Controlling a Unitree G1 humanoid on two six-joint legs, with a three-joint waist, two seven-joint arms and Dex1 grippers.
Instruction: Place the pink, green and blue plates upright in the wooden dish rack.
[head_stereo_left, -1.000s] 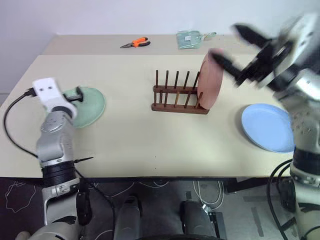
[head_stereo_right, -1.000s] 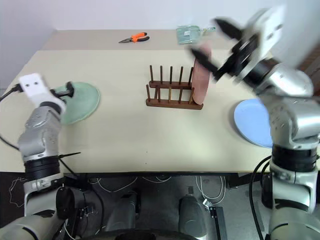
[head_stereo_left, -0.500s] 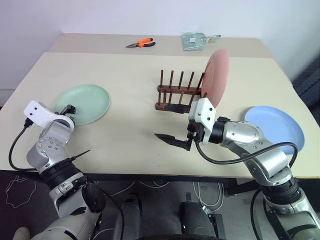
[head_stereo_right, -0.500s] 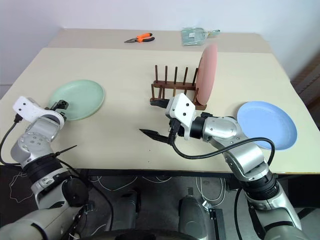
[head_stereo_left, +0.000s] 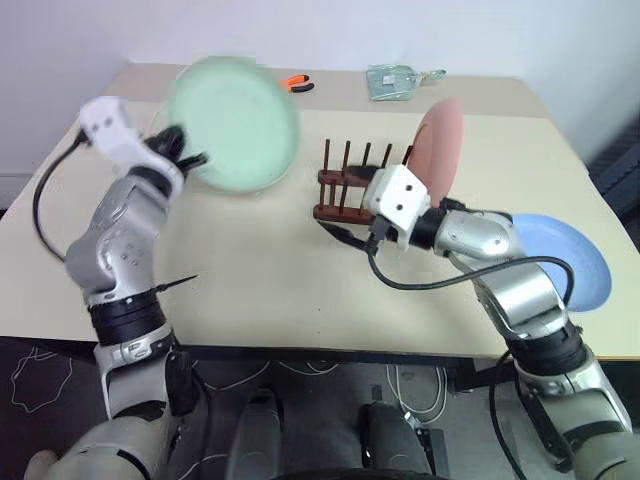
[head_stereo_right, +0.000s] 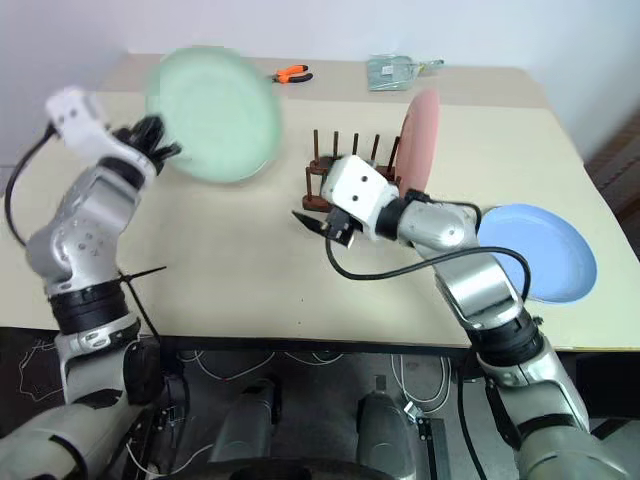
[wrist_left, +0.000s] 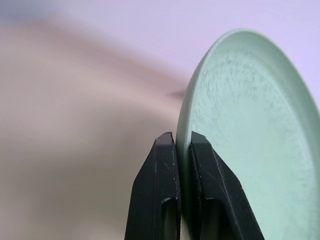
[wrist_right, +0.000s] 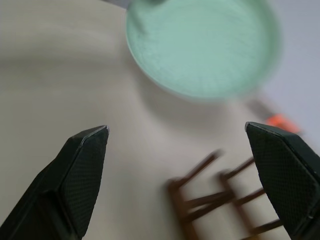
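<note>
Beige table (head_stereo_left: 250, 290), green plate (head_stereo_left: 232, 108) lifted on its way to the wooden dish rack (head_stereo_left: 352, 190).
Nearest, the right tool (head_stereo_right: 322, 226) hangs with fingers spread wide and empty beside the rack; the blue plate (head_stereo_left: 575, 260) lies flat at the right. The left tool (head_stereo_left: 178, 150) pinches the green plate's rim, holding it off the table, tilted, face toward the head cameras. Best to bring it edge-down between free pegs beside the standing pink plate (head_stereo_left: 440, 152).
</note>
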